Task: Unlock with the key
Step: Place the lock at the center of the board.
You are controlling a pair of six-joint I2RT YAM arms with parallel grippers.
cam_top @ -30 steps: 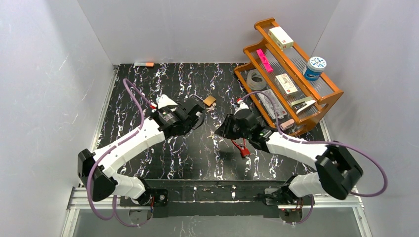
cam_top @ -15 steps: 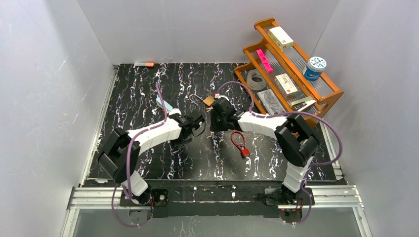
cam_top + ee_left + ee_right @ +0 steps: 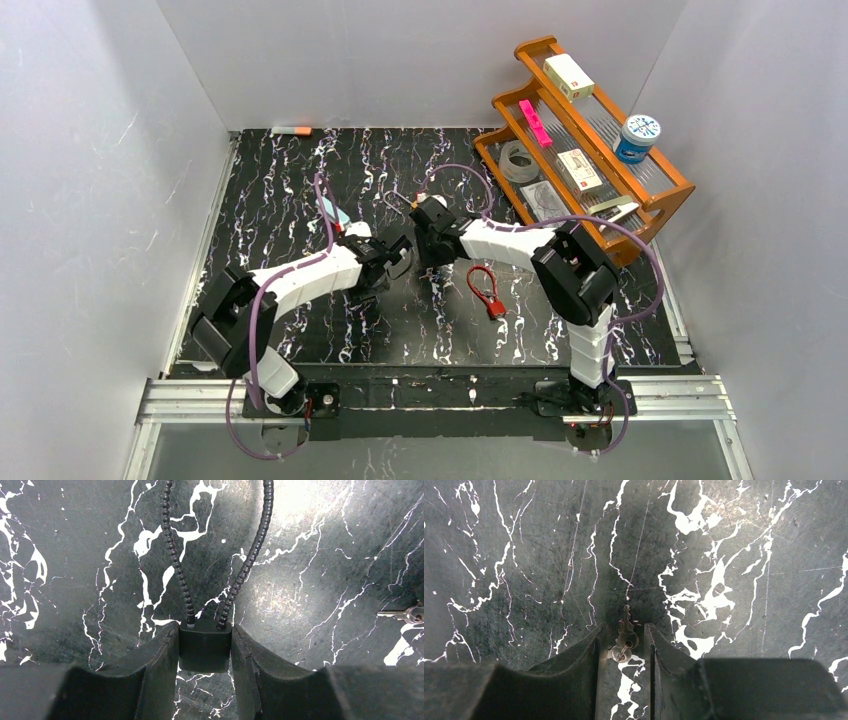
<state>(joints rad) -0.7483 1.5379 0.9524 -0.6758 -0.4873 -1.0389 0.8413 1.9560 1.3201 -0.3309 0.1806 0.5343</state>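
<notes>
A black marble table veined with white fills the floor of a plain white-walled booth. A wooden rack stands at the table's far right corner, loaded with small boxes, tape and a blue-lidded jar. Left of the rack, near the table's middle, the left fingers pinch the body of a black padlock, its beaded cable loop sticking up above the marble. Between padlock and rack, the right fingers stand slightly spread on either side of the keys, which lie flat on the table. A red cable lock lies nearer the arm bases than the rack.
</notes>
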